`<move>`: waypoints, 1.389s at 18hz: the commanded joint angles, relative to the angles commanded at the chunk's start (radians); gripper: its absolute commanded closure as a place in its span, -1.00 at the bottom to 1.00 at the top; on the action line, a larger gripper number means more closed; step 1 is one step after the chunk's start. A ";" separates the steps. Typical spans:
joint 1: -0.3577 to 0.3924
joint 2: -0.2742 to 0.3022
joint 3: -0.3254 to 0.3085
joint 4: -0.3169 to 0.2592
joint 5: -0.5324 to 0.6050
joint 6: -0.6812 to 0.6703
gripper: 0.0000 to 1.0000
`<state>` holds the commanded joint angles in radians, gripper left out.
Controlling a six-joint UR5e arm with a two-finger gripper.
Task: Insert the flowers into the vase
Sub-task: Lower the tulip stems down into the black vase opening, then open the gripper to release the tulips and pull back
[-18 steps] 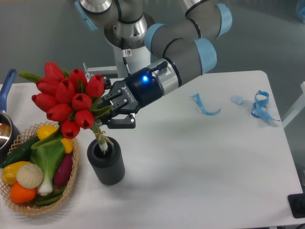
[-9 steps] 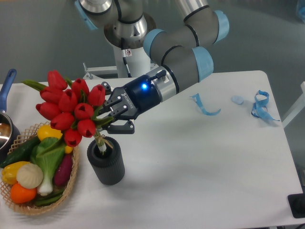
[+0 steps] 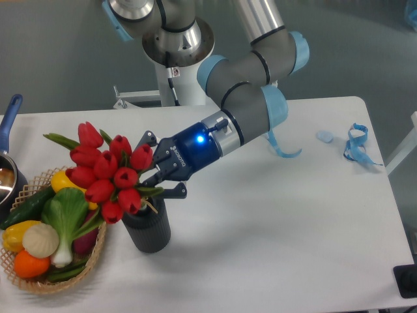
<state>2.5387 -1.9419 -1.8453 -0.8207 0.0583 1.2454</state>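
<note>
The flowers (image 3: 107, 173), a tight bunch of red tulip heads with green leaves, tilt to the left directly over the vase (image 3: 150, 233). Their stems go down into its mouth, and the lowest heads hide the near rim. The vase is a short dark ribbed cylinder standing upright on the white table. My gripper (image 3: 154, 177) reaches in from the right, just above the vase's mouth, and is shut on the flowers at the stems and leaves below the heads.
A wicker basket (image 3: 39, 285) of vegetables sits right against the vase's left side. A pot with a blue handle (image 3: 9, 117) is at the far left edge. Blue ribbon scraps (image 3: 355, 145) lie at the right. The robot base (image 3: 174, 78) stands behind.
My gripper has come down and slightly to the right with the flowers. The stems have sunk deeper into the vase, and the heads now sit just above its mouth.
</note>
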 joint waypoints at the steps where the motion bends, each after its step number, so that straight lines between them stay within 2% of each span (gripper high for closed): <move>1: 0.000 0.000 -0.014 -0.002 0.002 0.015 0.44; 6: -0.002 -0.006 -0.049 0.005 0.018 0.058 0.44; 13: -0.014 -0.037 -0.052 0.008 0.060 0.085 0.40; 17: -0.014 -0.054 -0.052 0.011 0.061 0.112 0.21; 19: -0.014 -0.057 -0.051 0.011 0.061 0.130 -0.14; 20: -0.014 -0.057 -0.051 0.011 0.061 0.140 -0.22; 24: -0.011 -0.052 -0.051 0.012 0.063 0.163 -0.82; 25: -0.011 -0.051 -0.051 0.012 0.067 0.163 -0.91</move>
<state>2.5280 -1.9927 -1.8960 -0.8084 0.1257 1.4082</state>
